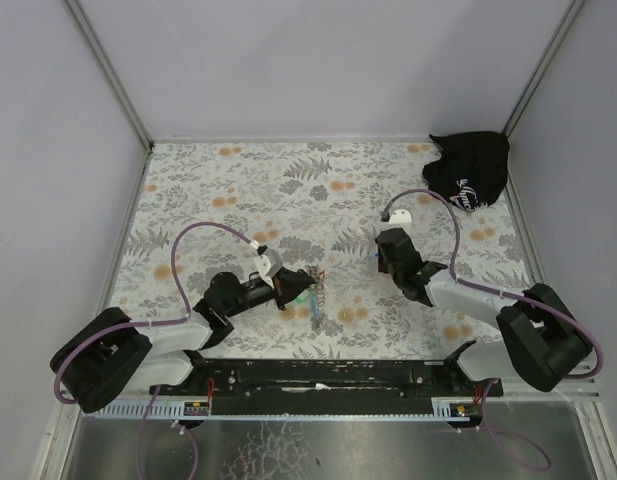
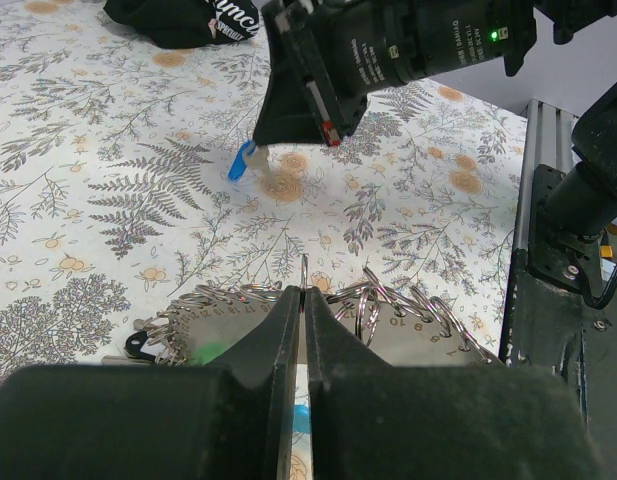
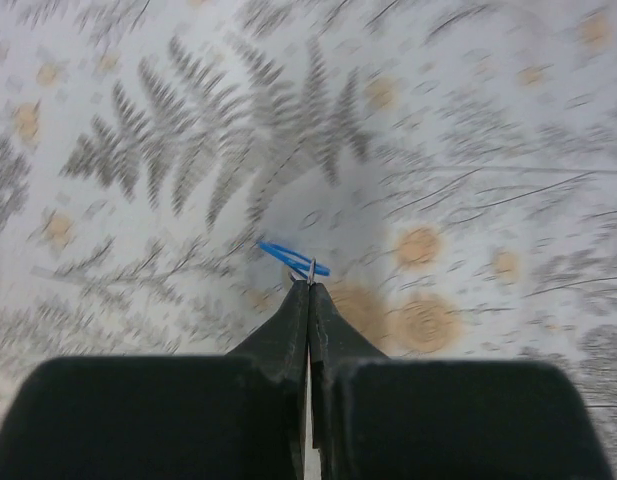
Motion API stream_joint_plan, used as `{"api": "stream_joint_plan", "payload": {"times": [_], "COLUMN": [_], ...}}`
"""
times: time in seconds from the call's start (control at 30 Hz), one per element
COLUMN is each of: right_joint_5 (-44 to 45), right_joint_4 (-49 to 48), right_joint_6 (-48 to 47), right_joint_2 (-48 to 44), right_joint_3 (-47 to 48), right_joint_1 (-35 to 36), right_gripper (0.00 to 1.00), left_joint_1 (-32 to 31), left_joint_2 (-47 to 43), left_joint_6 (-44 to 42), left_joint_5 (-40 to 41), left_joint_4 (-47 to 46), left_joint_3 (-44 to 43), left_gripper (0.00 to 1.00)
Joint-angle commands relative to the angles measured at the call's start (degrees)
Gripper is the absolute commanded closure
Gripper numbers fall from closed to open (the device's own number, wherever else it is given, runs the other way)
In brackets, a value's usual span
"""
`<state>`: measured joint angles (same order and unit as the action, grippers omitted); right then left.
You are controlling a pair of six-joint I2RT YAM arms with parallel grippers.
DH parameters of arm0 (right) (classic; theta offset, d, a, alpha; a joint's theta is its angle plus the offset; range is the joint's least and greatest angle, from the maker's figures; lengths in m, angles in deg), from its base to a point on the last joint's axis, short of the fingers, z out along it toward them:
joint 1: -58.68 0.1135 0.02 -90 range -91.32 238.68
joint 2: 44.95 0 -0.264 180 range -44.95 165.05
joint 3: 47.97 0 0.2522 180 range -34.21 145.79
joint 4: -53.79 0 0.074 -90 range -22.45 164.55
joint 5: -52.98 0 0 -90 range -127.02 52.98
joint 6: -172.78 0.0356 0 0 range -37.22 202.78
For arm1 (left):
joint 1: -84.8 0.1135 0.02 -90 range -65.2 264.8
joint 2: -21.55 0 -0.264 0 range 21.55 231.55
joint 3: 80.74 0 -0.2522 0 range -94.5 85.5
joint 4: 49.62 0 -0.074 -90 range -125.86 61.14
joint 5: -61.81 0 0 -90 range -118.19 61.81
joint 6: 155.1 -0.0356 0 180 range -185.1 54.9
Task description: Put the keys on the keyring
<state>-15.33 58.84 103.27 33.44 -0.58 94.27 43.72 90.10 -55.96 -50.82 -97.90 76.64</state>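
Observation:
The keyring (image 2: 408,325) is a grey metal bundle of several split rings on a numbered plate, with a small green piece (image 2: 213,352). My left gripper (image 2: 304,292) is shut on its top edge. From above, the left gripper (image 1: 300,287) and the keyring (image 1: 316,298) sit left of the table's centre. A tiny blue key (image 3: 291,256) sticks out of my right gripper (image 3: 310,283), which is shut on it just above the floral cloth. In the left wrist view the right gripper (image 2: 293,125) hangs farther back, with the blue key (image 2: 243,162) at its tip.
A black cloth bag (image 1: 470,170) with white print lies in the far right corner. The floral tablecloth (image 1: 318,190) is fenced by grey walls on three sides. A black rail (image 1: 328,375) carrying the arm bases runs along the near edge.

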Motion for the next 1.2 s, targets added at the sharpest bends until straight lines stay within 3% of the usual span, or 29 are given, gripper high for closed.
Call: {"api": "stream_joint_plan", "payload": {"times": [0.0, 0.17, 0.47, 0.77, 0.93, 1.17], "right_joint_5": [18.5, 26.9, 32.4, 41.1, 36.0, 32.7], "right_joint_4": [-15.5, -19.0, -14.9, -0.1, 10.1, 15.7], "right_joint_6": [-4.2, -4.4, 11.0, 28.0, 36.9, 44.0], "right_joint_2": [-3.8, -1.3, 6.6, 9.5, 10.0, 12.9], "right_joint_3": [-2.3, -2.5, -4.1, -1.6, 1.9, 4.2], "right_joint_1": [0.3, 0.3, 3.2, 11.7, 12.8, 14.9], "right_gripper": [1.0, 1.0, 1.0, 1.0, 1.0, 0.99], "left_joint_1": [0.4, 0.4, 0.4, 0.4, 0.3, 0.4], "left_joint_2": [-0.9, -1.8, -2.6, -3.2, -3.2, -4.5], "left_joint_6": [0.4, 0.5, 0.6, 0.8, 0.9, 1.0], "left_joint_5": [0.7, 1.0, 1.8, 2.7, 2.9, 3.3], "left_joint_4": [-4.1, -4.0, -4.2, -4.4, -4.6, -4.4], "left_joint_3": [-0.6, -0.2, 0.3, 0.7, 0.7, 1.2], "left_gripper": [1.0, 1.0, 1.0, 1.0, 1.0, 1.0]}}
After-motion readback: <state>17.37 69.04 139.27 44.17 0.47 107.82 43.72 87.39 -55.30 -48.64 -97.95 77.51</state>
